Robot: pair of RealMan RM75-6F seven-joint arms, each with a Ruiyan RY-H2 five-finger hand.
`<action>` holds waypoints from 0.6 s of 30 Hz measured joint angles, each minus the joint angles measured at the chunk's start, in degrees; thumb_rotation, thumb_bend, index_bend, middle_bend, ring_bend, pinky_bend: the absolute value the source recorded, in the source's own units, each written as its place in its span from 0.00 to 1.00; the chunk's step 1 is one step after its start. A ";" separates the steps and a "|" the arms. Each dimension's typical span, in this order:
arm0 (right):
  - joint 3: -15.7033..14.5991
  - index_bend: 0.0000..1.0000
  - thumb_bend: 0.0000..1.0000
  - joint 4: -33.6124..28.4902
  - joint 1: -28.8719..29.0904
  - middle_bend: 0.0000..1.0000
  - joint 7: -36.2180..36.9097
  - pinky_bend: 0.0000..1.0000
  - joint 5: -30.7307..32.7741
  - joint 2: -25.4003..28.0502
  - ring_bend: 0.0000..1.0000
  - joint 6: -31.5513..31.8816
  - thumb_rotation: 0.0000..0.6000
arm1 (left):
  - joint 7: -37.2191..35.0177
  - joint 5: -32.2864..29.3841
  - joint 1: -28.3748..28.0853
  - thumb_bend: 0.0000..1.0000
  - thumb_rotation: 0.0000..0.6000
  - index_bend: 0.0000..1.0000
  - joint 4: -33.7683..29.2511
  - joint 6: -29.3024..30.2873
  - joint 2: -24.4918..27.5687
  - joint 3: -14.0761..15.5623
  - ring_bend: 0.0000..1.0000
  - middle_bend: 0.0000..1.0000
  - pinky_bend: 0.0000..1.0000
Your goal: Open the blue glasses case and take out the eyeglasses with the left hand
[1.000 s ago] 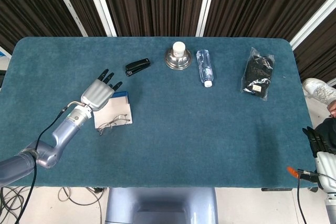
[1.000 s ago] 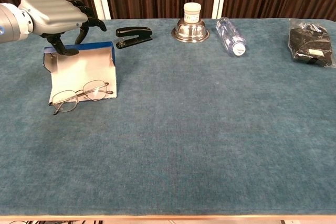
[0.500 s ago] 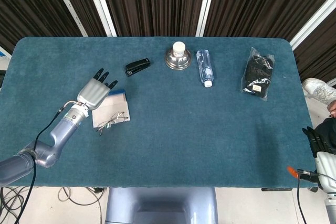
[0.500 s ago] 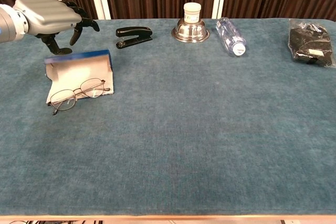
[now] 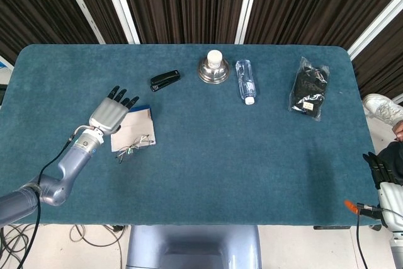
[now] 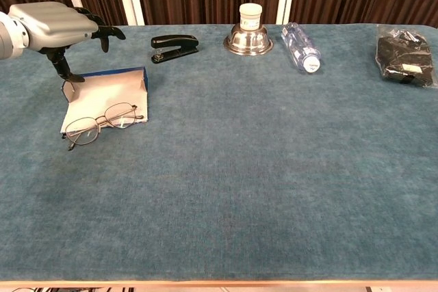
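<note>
Eyeglasses [image 6: 102, 122] with thin wire rims lie folded on the near edge of the opened blue glasses case [image 6: 109, 92], their lenses partly over its pale lining and partly over the teal cloth of the table [image 6: 260, 189], on the robot's left side. From where I stand the case is spread flat, pale inside facing up, with a strip of blue showing along its far edge. Just above its far left corner hangs the left hand [image 6: 56, 24], palm down, fingers apart and stretched forward, holding nothing; its thumb points down toward the case's corner, and I cannot tell whether it touches. In the head view the same hand [image 5: 111, 112] sits at the case's left end, grey arm trailing back toward the near left table edge. The right hand [image 5: 385, 181] shows only at the lower right of that view, off the table's side, dark fingers pointing up; whether it is closed or spread I cannot tell. Further back, near the far edge, a black stapler [image 6: 174, 48], a metal bowl [image 6: 248, 41] turned upside down with a white jar [image 6: 250, 14] on top, a clear plastic bottle [image 6: 300, 47] lying on its side, and a black packet [image 6: 405, 56] in clear wrap at the far right
</note>
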 measured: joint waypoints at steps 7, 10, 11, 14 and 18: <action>-0.07 0.00 0.20 0.00 -0.01 0.00 0.13 0.20 -0.17 0.06 0.00 0.02 1.00 | -1.06 -3.63 1.32 0.51 1.00 0.03 -10.62 -0.43 4.35 -0.42 0.02 0.23 0.03; -0.07 0.00 0.20 0.00 -0.02 0.00 0.19 0.20 -0.18 0.07 0.00 0.03 1.00 | -0.41 -5.81 1.72 0.53 1.00 0.03 -15.98 -0.97 6.74 0.08 0.02 0.25 0.03; -0.07 0.00 0.20 -0.01 -0.03 0.00 0.23 0.20 -0.16 0.08 0.00 0.04 1.00 | -0.06 -6.50 1.81 0.53 1.00 0.03 -17.53 -1.09 7.42 0.29 0.02 0.26 0.03; -0.06 0.00 0.20 -0.04 -0.02 0.00 0.29 0.20 -0.14 0.10 0.00 0.01 1.00 | 1.71 -8.77 2.01 0.54 1.00 0.03 -22.23 -1.23 9.43 1.29 0.02 0.27 0.03; -0.07 0.00 0.20 -0.05 -0.02 0.00 0.41 0.20 -0.14 0.14 0.00 -0.03 1.00 | 5.19 -12.46 1.88 0.54 1.00 0.03 -26.02 -1.26 11.20 3.19 0.02 0.28 0.03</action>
